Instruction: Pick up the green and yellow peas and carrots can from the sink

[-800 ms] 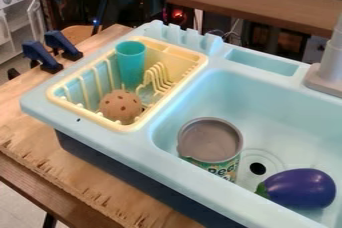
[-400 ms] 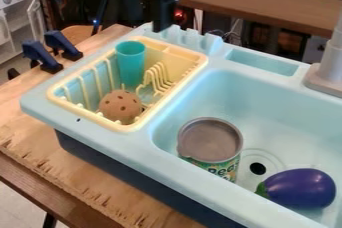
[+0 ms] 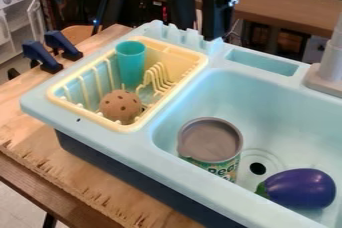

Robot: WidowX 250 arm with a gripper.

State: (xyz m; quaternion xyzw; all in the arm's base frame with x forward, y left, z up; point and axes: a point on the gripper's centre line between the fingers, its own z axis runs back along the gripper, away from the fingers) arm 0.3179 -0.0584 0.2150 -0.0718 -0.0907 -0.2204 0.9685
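Plainly, our first worry is the notched back edge (image 3: 178, 34) of the sink, just about where the tool (image 3: 202, 31) hangs. If we brought the tool down without enough forward travel, its tips could catch on those ridges; how much height we have to spare, we cannot tell. The tool looks wide, its two fingers apart with nothing between them.

To the camera's left of the tool and nearer the camera, the teal cup (image 3: 131, 62) stands upright in the yellow rack (image 3: 87, 116). Tall and narrow, it could tip if a fingertip brushed its rim. The spotted ball (image 3: 121, 106), farther off in that direction, could roll if nudged. Nearer the camera than the tool, the can (image 3: 210, 141) could topple from a high sideways knock.

Compared with the earlier frames, we find the tool farther to the camera's right and slightly lower, while the cup, ball, can and rack look unmoved.
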